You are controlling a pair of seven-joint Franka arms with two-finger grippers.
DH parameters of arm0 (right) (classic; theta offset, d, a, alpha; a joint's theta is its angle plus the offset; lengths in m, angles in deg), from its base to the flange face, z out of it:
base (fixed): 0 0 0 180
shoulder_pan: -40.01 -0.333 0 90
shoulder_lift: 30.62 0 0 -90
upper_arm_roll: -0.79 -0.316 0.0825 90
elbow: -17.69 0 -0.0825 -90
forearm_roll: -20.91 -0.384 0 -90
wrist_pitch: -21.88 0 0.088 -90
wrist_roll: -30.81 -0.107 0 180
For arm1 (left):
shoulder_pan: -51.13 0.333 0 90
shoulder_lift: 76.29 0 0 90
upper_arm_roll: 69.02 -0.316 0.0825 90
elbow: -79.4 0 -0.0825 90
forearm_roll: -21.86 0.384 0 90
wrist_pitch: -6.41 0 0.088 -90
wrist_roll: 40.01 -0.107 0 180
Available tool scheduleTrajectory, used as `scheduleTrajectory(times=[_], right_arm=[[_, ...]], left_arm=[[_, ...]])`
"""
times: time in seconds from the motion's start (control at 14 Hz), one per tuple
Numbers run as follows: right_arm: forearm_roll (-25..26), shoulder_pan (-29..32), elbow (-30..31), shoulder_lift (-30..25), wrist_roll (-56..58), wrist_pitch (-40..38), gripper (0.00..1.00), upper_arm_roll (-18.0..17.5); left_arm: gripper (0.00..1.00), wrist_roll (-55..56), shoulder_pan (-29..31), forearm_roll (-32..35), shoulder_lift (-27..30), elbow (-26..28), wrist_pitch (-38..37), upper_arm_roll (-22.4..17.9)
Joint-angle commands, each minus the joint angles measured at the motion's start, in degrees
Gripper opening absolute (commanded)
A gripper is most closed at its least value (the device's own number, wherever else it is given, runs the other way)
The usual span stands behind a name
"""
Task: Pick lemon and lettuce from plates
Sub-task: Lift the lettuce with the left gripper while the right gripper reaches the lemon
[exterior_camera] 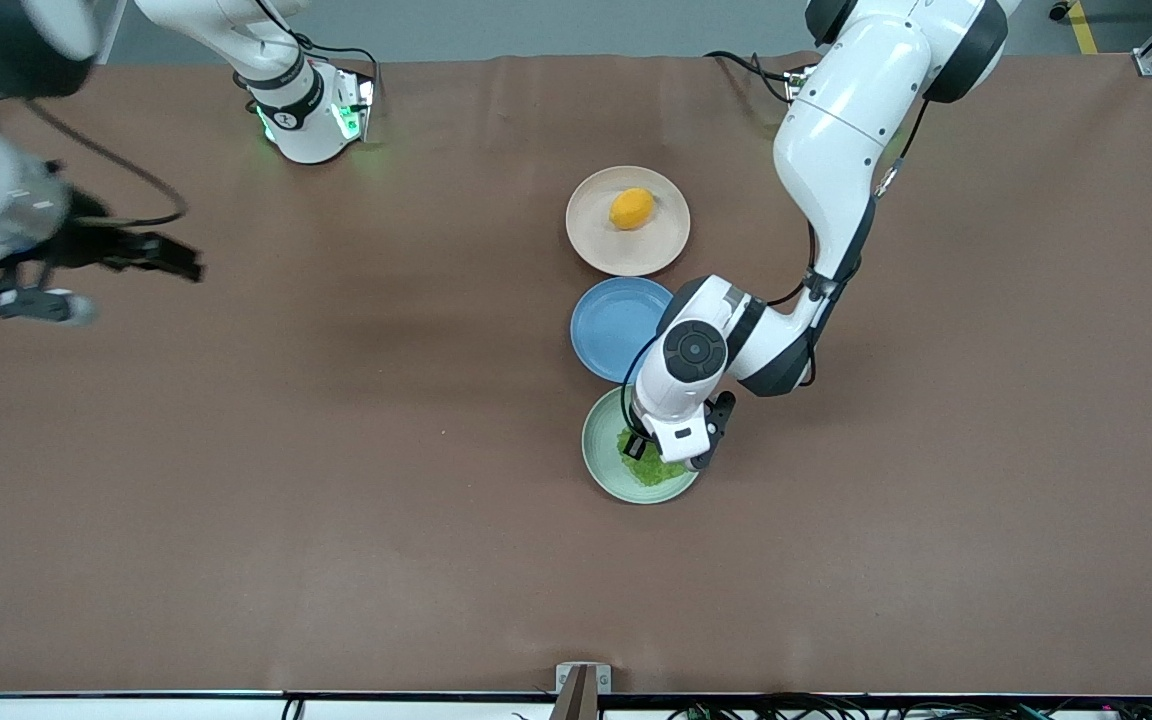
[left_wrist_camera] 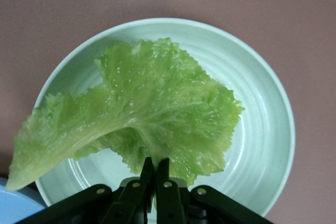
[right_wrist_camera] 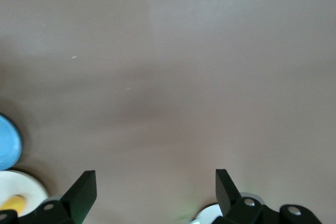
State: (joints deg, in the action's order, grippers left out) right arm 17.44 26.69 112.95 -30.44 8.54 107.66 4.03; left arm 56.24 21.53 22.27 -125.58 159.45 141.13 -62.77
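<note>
The crinkled green lettuce [left_wrist_camera: 152, 108] lies on the mint green plate [left_wrist_camera: 262, 129], the plate nearest the front camera [exterior_camera: 598, 445]. My left gripper [left_wrist_camera: 156, 162] is down on that plate [exterior_camera: 651, 450], shut on the leaf's edge beside the pale rib. The lettuce [exterior_camera: 648, 466] is partly hidden under the hand. The yellow-orange lemon [exterior_camera: 631, 208] rests on the beige plate [exterior_camera: 591, 240], farther from the front camera. My right gripper [right_wrist_camera: 155, 182] is open and holds nothing. It hangs high over bare table at the right arm's end [exterior_camera: 131, 283].
A blue plate [exterior_camera: 606, 325] lies between the beige and mint plates, with its rim touching or nearly touching both. The left arm's forearm hangs over its edge. Brown paper covers the table.
</note>
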Motion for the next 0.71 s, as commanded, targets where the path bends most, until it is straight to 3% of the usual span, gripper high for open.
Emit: scheduleTrajectory(times=[0.0, 0.29, 0.43, 0.64], right_arm=[[-1.7, -10.98, 5.54, -4.4, -17.91, 2.28, 1.0, 0.1], [-1.71, -27.33, 9.93, -3.96, -43.69, 11.67, 1.0, 0.1], [-2.06, -33.5, 12.91, -2.65, -51.09, 17.11, 1.0, 0.1], [-3.29, -41.85, 16.87, 0.77, -58.75, 27.12, 1.0, 0.1]], left_arm=[[0.0, 1.31, -0.37, 1.0, 1.29, -0.51, -0.24, -0.27], [0.0, 1.23, 0.77, 0.82, 6.73, -0.25, -1.9, -0.27], [0.0, 1.23, 2.61, 0.82, 10.77, 0.45, -7.51, -0.18], [0.0, 0.17, 7.61, 0.82, 19.03, 7.2, -13.24, 0.25]])
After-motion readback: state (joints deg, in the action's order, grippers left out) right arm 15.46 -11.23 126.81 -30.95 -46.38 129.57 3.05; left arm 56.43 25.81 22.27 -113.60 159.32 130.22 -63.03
